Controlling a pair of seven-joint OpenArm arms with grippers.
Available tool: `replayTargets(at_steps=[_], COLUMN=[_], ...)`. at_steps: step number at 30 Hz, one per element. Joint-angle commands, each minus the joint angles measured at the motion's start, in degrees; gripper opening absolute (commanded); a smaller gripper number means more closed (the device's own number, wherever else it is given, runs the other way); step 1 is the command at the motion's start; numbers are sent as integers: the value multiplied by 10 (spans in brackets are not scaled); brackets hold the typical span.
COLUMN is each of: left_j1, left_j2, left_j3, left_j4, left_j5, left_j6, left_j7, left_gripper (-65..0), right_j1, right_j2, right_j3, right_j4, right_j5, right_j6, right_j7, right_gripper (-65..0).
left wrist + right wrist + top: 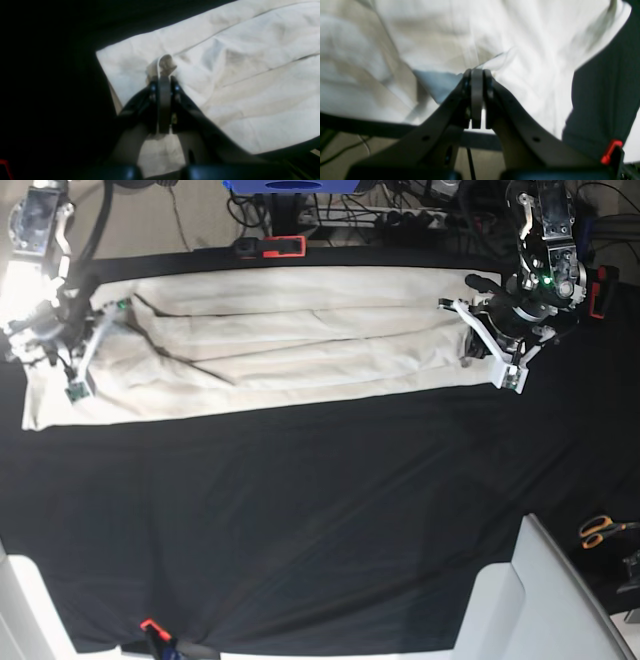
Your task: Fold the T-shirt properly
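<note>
The cream T-shirt (300, 350) lies as a long, folded band across the far part of the black tablecloth (300, 510). In the base view my left gripper (478, 335) is at the band's right end and my right gripper (95, 340) at its left end. Seen from the left wrist, the left gripper (163, 75) is shut on a small raised pinch of the T-shirt (250, 75) near a corner. From the right wrist, the right gripper (477, 72) is shut on a fold edge of the T-shirt (520, 37), with the cloth pulled up slightly.
Orange-handled scissors (603, 528) lie at the right table edge. Red clamps (270, 247) hold the tablecloth at the far edge, and another red clamp (150, 625) sits at the near edge. A white box (530, 600) stands at the lower right corner.
</note>
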Motion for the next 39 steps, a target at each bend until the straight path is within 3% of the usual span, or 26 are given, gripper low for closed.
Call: replayTargets(at_steps=[1,3,5,8,12,14,22,25,28,32,39], left_j1=[-1,0,6,7,7,7,7,7,3,2,19], left_j2=[-5,-4,-4,-1,5,5,1,-7,-11,-14,3], left_j3=[-2,-1,-1,-1,-1,-1,-6,-3,-2,-2,-7], left_j4=[8,12,13,13,14,14,60,70,66,66,131], left_j5=[-5,-4,5,37,51,50,55,56,56,56,49], left_j6=[-2,-2,-2,-2,-2,-2,-2,-2,-2,-2,-2], left_j7=[-10,-10,-10,-10,-10,-12,-11,-11,-11,-11,-9], left_gripper=[-650,-650,-650,-650,-650,-650,-642,-490,-410,-393,-397], right_j1=[2,3,3,3,12,12,23,25,25,25,70], right_j2=[0,-2,-1,3,-1,-2,-1,-1,-1,-1,-7], right_j3=[2,0,-21,-49,-52,-52,-52,-52,-52,-43,71], right_j4=[13,13,13,13,13,13,13,13,13,15,40], right_j5=[4,4,5,5,5,5,4,4,4,4,4], right_j6=[2,3,10,69,70,70,70,70,70,70,70], right_j7=[9,9,9,9,9,10,11,11,11,11,12], right_gripper=[-633,-603,-533,-410,-248,-206,-197,-197,-197,-197,-201])
